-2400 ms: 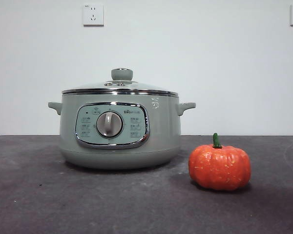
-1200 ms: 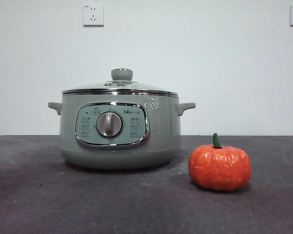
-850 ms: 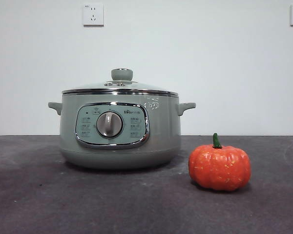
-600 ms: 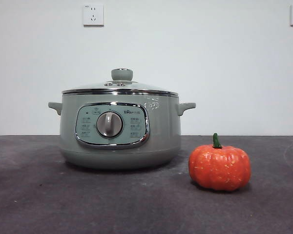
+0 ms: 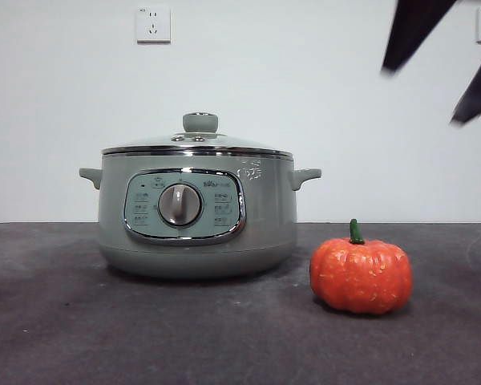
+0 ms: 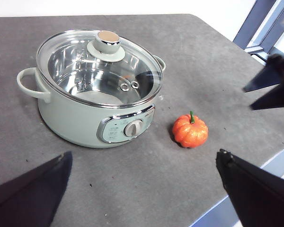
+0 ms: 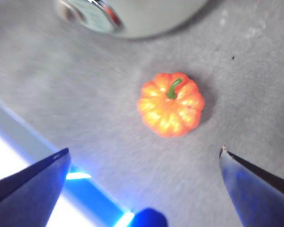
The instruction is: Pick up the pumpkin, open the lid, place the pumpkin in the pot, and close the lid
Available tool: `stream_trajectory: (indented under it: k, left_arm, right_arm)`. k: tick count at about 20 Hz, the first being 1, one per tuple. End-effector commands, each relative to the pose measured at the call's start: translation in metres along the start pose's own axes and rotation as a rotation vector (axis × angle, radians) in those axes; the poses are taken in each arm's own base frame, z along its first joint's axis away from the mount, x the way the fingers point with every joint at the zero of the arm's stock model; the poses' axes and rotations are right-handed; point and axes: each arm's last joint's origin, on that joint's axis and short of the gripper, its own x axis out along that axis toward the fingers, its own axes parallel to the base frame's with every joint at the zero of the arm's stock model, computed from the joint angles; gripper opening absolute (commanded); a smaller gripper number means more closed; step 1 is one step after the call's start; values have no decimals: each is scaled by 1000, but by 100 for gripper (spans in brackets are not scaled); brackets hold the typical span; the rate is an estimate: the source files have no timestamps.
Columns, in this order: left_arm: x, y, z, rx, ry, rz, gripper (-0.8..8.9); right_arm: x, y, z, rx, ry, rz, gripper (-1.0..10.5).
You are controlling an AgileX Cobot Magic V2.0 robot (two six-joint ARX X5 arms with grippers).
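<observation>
The right tool (image 5: 437, 96) hangs high above the pumpkin (image 5: 360, 275), its jaws spread wide and holding nothing. The pumpkin sits upright on the dark desk (image 5: 224, 337), just beside the pot (image 5: 196, 212) and clear of it. The lid (image 5: 197, 143) rests shut on the pot. The left tool (image 6: 142, 189) waits farther off, its jaws also wide.

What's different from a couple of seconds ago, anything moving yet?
The right end effector has come into the front view at the top right, jaws open, above the pumpkin, which its wrist view shows below it. Nothing is grasped. The pumpkin, the pot and the lid stayed put, lid on. The left end effector hangs back, open.
</observation>
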Motion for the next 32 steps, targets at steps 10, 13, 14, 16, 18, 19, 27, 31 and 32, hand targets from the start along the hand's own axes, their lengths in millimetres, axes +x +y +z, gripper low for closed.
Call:
stream_trajectory:
  k: [10, 13, 14, 16, 18, 19, 27, 31, 32]
  left_arm:
    - [0, 0, 0, 13, -1, -4, 799]
    - [0, 0, 0, 12, 0, -4, 799]
    - [0, 0, 0, 11, 0, -4, 798]
    - [0, 0, 0, 11, 0, -4, 799]
    - [0, 0, 0, 11, 1, -4, 799]
    - [0, 0, 0, 11, 1, -4, 799]
    - [0, 0, 0, 11, 0, -4, 798]
    - [0, 0, 0, 12, 0, -3, 786]
    - [0, 0, 1, 13, -1, -1, 785]
  right_arm:
    - [106, -9, 27, -50, 157, -104, 725]
    - [121, -8, 27, -57, 191, -95, 725]
    - [125, -8, 27, -59, 195, -94, 725]
    - [133, -9, 27, -45, 201, -96, 725]
    - [139, -11, 26, -42, 220, -115, 724]
    - [141, -12, 25, -41, 230, -118, 724]
    - [145, -13, 23, -21, 253, -115, 34]
    - [142, -12, 23, -21, 246, -115, -9]
    - [138, -11, 24, -23, 235, -115, -9]
